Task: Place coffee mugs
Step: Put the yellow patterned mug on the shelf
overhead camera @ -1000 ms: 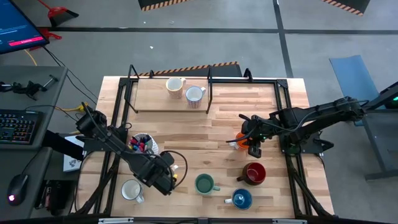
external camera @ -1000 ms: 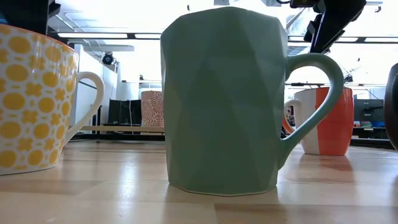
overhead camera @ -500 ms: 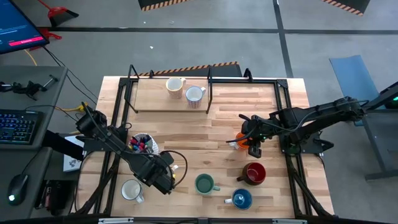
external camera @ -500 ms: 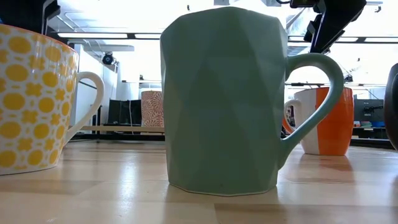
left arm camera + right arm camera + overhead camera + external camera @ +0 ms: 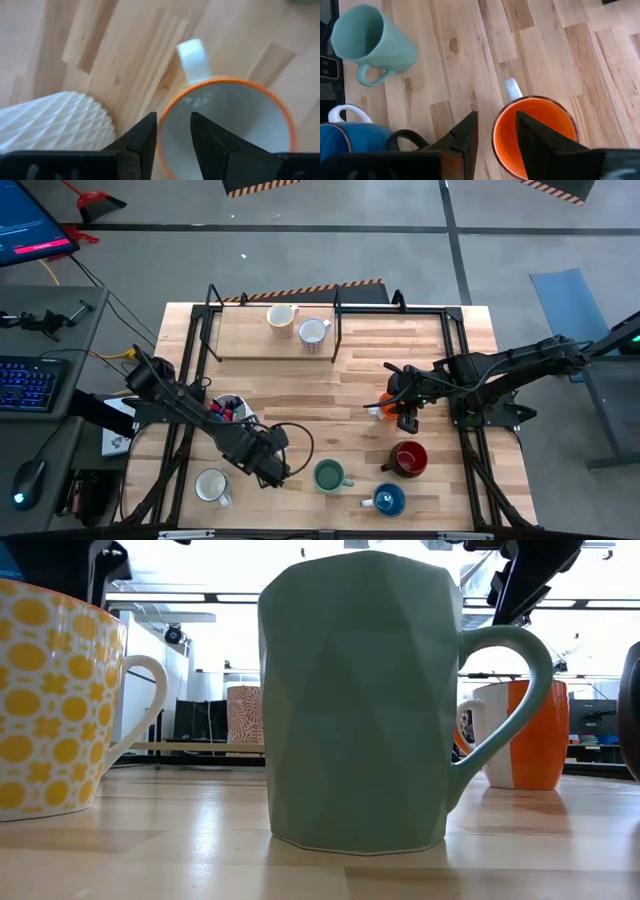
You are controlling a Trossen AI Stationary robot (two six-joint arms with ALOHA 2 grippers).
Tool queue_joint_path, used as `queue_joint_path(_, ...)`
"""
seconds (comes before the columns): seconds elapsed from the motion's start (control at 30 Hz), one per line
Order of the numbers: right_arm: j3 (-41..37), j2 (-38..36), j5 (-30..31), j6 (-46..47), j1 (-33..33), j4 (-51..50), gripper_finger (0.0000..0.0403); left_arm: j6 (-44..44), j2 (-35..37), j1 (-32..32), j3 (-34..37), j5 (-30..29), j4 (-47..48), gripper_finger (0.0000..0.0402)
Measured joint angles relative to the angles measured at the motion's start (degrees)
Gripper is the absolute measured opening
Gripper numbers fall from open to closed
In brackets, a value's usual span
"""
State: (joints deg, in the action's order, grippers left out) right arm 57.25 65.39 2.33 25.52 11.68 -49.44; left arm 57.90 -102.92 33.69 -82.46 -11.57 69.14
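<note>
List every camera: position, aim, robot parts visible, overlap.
High: overhead, straight down on the table; both arms show.
Low: table height, level past the green mug; arm parts at top.
Left wrist: above an orange-rimmed mug; own fingers show.
Right wrist: above the orange mug; own fingers show.
High and right wrist share the green mug.

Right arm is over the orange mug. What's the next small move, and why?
Probably lower the right gripper. Its fingers are still above the orange mug's rim, with gaps showing, so the mug looks ungripped. The left gripper straddles an orange-rimmed mug by the pen holder.
</note>
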Motion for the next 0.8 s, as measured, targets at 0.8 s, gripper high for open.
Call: queue_joint_path(0.8,0.00,-0.02,0.15,0.04,0.00,0.44,0.0110,-8.95,-2.38,-2.78,0.09,2.22,-3.58,0.0108)
